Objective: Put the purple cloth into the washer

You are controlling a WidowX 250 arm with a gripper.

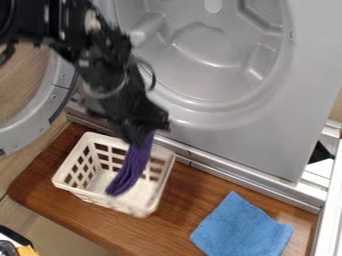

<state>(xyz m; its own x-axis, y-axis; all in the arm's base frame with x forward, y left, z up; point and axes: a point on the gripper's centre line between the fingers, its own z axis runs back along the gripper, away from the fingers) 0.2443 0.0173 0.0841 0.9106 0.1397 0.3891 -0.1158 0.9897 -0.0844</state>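
The black gripper hangs over the white basket at left of centre, shut on the top end of the purple cloth. From the gripper the cloth droops in a narrow bundle, its lower end at the basket's inside; whether it touches the basket floor I cannot tell. The grey washer stands behind, its round drum opening facing the camera, above and to the right of the gripper. Its round door is swung out to the left.
The white slatted basket stands on a brown wooden board. A blue cloth lies flat at the lower right. A metal ledge runs between board and washer. Black and yellow items sit at the lower left corner.
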